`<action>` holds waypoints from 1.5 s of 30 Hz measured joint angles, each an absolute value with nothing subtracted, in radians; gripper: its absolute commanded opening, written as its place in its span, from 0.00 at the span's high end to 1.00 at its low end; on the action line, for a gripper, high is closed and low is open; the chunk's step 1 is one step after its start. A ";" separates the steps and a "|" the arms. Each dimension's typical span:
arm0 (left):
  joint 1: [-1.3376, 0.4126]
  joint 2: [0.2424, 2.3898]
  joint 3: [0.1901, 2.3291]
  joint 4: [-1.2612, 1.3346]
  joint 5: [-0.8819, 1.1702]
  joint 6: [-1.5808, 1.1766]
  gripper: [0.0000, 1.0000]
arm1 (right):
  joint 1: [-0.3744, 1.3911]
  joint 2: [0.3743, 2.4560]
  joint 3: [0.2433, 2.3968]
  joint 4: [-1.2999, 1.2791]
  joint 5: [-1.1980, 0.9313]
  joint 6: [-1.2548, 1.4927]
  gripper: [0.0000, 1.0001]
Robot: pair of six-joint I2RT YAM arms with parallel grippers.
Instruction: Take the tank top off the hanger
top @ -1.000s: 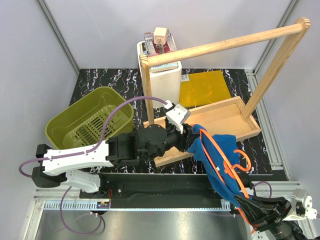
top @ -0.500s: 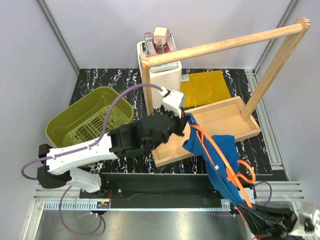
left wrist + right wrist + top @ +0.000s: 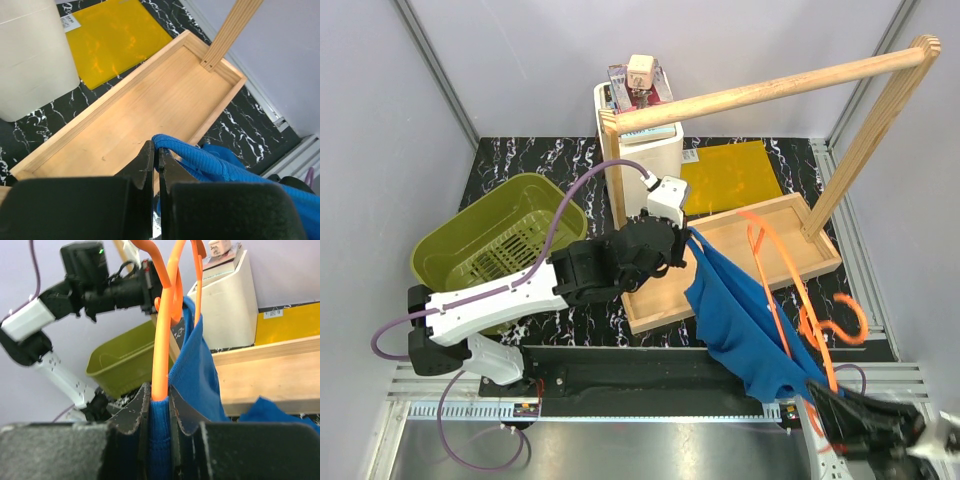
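Observation:
The blue tank top (image 3: 740, 320) hangs stretched between my two grippers above the table's front edge. My left gripper (image 3: 686, 236) is shut on one shoulder strap (image 3: 192, 154), as the left wrist view (image 3: 156, 150) shows. My right gripper (image 3: 818, 400) is shut on the orange hanger (image 3: 782, 290), with the tank top's lower fabric (image 3: 162, 450) pinched between the jaws too. In the right wrist view (image 3: 160, 395) the hanger (image 3: 162, 335) rises straight up from the jaws. The hanger's frame stands to the right of the held strap, motion-blurred, with its hook (image 3: 842, 322) at the right.
A wooden tray (image 3: 790, 215) carrying a wooden rail frame (image 3: 770, 88) lies under the tank top. A yellow mat (image 3: 728, 172) and a white box (image 3: 650, 160) are behind it. A green basket (image 3: 495, 245) stands at the left.
My left gripper has pulled the strap back. My right gripper has pulled the hanger up and right. The hanger's upper frame has come out from the strap and swung right.

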State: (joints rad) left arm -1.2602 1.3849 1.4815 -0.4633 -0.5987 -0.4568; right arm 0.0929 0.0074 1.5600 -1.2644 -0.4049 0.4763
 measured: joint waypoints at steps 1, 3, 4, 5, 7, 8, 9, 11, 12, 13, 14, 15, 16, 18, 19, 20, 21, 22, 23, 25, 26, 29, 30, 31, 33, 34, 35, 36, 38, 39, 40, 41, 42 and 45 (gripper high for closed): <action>-1.256 1.385 1.478 -0.467 -0.599 -0.456 1.00 | 0.093 0.007 1.515 -1.229 -0.400 0.488 1.00; -1.248 1.385 1.478 -0.478 -0.600 -0.455 1.00 | 0.094 0.009 1.439 -1.168 -0.385 0.508 1.00; -1.245 1.385 1.478 -0.479 -0.602 -0.453 1.00 | 0.094 0.012 1.406 -1.140 -0.378 0.517 1.00; -1.242 1.385 1.478 -0.478 -0.605 -0.449 1.00 | 0.094 0.019 1.380 -1.117 -0.374 0.522 1.00; -1.238 1.385 1.478 -0.479 -0.610 -0.440 1.00 | 0.094 0.041 1.336 -1.073 -0.363 0.525 1.00; -1.237 1.385 1.479 -0.480 -0.615 -0.433 1.00 | 0.094 0.052 1.310 -1.044 -0.358 0.525 1.00; -1.235 1.386 1.482 -0.482 -0.619 -0.422 0.99 | 0.094 0.064 1.283 -1.019 -0.356 0.525 1.00; -1.231 1.395 1.498 -0.485 -0.629 -0.405 0.95 | 0.094 0.096 1.236 -0.981 -0.351 0.523 1.00; -1.227 1.403 1.511 -0.485 -0.636 -0.392 0.94 | 0.094 0.113 1.216 -0.964 -0.348 0.521 1.00; -1.225 1.407 1.519 -0.485 -0.641 -0.384 0.91 | 0.094 0.130 1.204 -0.954 -0.347 0.519 1.00; -1.222 1.412 1.528 -0.485 -0.645 -0.373 0.91 | 0.095 0.154 1.193 -0.943 -0.343 0.513 1.00; -1.220 1.415 1.536 -0.485 -0.649 -0.363 0.92 | 0.095 0.171 1.190 -0.937 -0.340 0.509 1.00; -1.216 1.415 1.542 -0.485 -0.652 -0.356 1.00 | 0.095 0.190 1.190 -0.931 -0.336 0.503 1.00; -1.214 1.415 1.549 -0.485 -0.655 -0.343 1.00 | 0.096 0.213 1.192 -0.913 -0.327 0.494 1.00; -1.213 1.415 1.553 -0.485 -0.655 -0.335 1.00 | 0.096 0.219 1.196 -0.908 -0.323 0.491 1.00; -1.213 1.415 1.554 -0.485 -0.654 -0.333 1.00 | 0.096 0.221 1.201 -0.905 -0.322 0.490 1.00; -1.213 1.415 1.554 -0.485 -0.653 -0.331 1.00 | 0.096 0.221 1.211 -0.901 -0.321 0.487 1.00; -1.213 1.415 1.554 -0.485 -0.650 -0.329 1.00 | 0.096 0.221 1.222 -0.898 -0.321 0.486 1.00; -1.213 1.415 1.554 -0.485 -0.646 -0.329 1.00 | 0.097 0.222 1.234 -0.891 -0.322 0.484 1.00; -1.213 1.415 1.554 -0.484 -0.631 -0.329 1.00 | 0.097 0.237 1.263 -0.875 -0.323 0.477 1.00; -1.213 1.415 1.554 -0.484 -0.622 -0.328 1.00 | 0.097 0.251 1.277 -0.868 -0.324 0.474 1.00; -1.213 1.415 1.554 -0.483 -0.593 -0.326 1.00 | 0.098 0.342 1.343 -0.840 -0.334 0.462 1.00; -1.213 1.415 1.554 -0.482 -0.582 -0.325 1.00 | 0.098 0.384 1.364 -0.827 -0.337 0.459 1.00; -1.213 1.415 1.554 -0.479 -0.571 -0.324 1.00 | 0.098 0.420 1.377 -0.815 -0.339 0.457 1.00; -1.213 1.414 1.554 -0.477 -0.548 -0.324 1.00 | 0.098 0.484 1.391 -0.793 -0.351 0.453 1.00; -1.213 1.412 1.553 -0.475 -0.540 -0.325 1.00 | 0.098 0.508 1.393 -0.787 -0.358 0.453 1.00; -1.213 1.408 1.549 -0.469 -0.525 -0.326 1.00 | 0.098 0.532 1.393 -0.781 -0.366 0.453 1.00; -1.213 1.401 1.540 -0.460 -0.515 -0.327 1.00 | 0.098 0.549 1.386 -0.774 -0.375 0.456 1.00; -1.213 1.383 1.517 -0.447 -0.498 -0.331 0.96 | 0.098 0.550 1.331 -0.749 -0.387 0.466 1.00; -1.213 1.374 1.504 -0.442 -0.495 -0.331 0.86 | 0.098 0.540 1.299 -0.744 -0.388 0.472 1.00; -1.213 1.368 1.494 -0.440 -0.494 -0.330 0.65 | 0.098 0.524 1.257 -0.738 -0.389 0.479 1.00; -1.213 1.366 1.488 -0.440 -0.495 -0.326 0.52 | 0.098 0.508 1.213 -0.733 -0.391 0.485 1.00; -1.213 1.366 1.483 -0.441 -0.498 -0.322 0.43 | 0.098 0.492 1.169 -0.725 -0.395 0.490 1.00; -1.213 1.365 1.479 -0.449 -0.507 -0.317 0.25 | 0.098 0.471 1.064 -0.719 -0.402 0.495 1.00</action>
